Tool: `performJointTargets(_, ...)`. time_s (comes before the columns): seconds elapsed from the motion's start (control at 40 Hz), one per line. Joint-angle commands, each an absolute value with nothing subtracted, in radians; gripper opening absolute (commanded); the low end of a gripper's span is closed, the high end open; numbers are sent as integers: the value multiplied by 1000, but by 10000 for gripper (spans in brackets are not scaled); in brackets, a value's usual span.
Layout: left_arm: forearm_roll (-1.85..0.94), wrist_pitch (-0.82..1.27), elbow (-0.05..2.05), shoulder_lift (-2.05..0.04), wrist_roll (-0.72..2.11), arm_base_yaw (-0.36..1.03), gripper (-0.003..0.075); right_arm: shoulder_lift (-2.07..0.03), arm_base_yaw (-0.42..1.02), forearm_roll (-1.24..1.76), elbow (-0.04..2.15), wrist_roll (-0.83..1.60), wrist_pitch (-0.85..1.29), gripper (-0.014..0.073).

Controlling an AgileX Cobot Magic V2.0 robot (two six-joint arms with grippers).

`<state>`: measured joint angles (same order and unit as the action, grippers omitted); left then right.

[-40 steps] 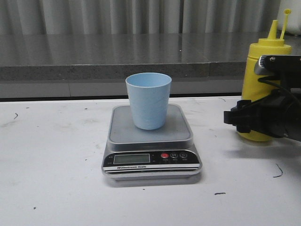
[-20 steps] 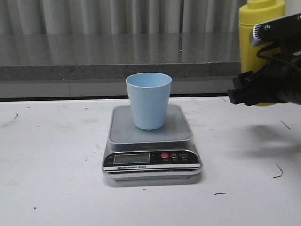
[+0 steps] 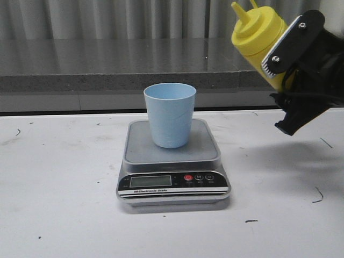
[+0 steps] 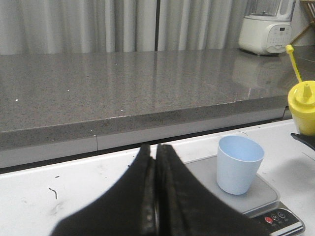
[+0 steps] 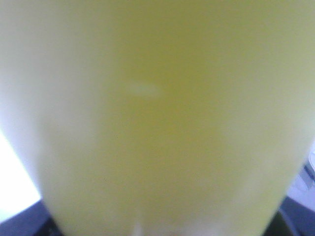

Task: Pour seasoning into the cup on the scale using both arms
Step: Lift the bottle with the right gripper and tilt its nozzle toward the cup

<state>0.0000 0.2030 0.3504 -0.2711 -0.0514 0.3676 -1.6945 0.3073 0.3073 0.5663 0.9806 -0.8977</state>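
The light blue cup (image 3: 170, 114) stands upright on the platform of the silver-grey scale (image 3: 141, 151) at the table's middle. My right gripper (image 3: 287, 80) is shut on the yellow seasoning bottle (image 3: 258, 32) and holds it in the air to the right of and above the cup. The bottle is tilted, its cone nozzle pointing up and left. The bottle fills the right wrist view (image 5: 157, 118) and hides the fingers there. My left gripper (image 4: 155, 162) is shut and empty, left of the cup (image 4: 238, 163) and scale (image 4: 263, 195). The bottle also shows in the left wrist view (image 4: 304, 108).
A grey stone counter ledge (image 3: 107, 64) runs along the back of the white table, with a curtain behind it. A white blender (image 4: 268, 24) stands on the counter at the far right. Small dark marks dot the tabletop.
My right gripper has lifted the yellow bottle off the table and tilted it, so the nozzle now leans left toward the cup. The cup and scale have not moved.
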Motion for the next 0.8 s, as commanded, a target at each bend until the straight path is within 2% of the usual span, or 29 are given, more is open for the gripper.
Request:
performJointTargets(0.0, -11, 114, 380, -277, -61, 369, -20, -1653, 305, 297, 640, 1036, -954, 181)
performJointTargets(0.28, -11, 114, 380, -277, -61, 369, -20, -1695, 305, 306, 750, 1341, -889, 181)
performJointTargets(0.5, -11, 114, 380, -277, -61, 369, -20, -1725, 305, 306, 801, 1485, -887, 181)
performJointTargets(0.78, -11, 114, 380, -277, -61, 369, -20, -1727, 305, 305, 803, 1436, -897, 181)
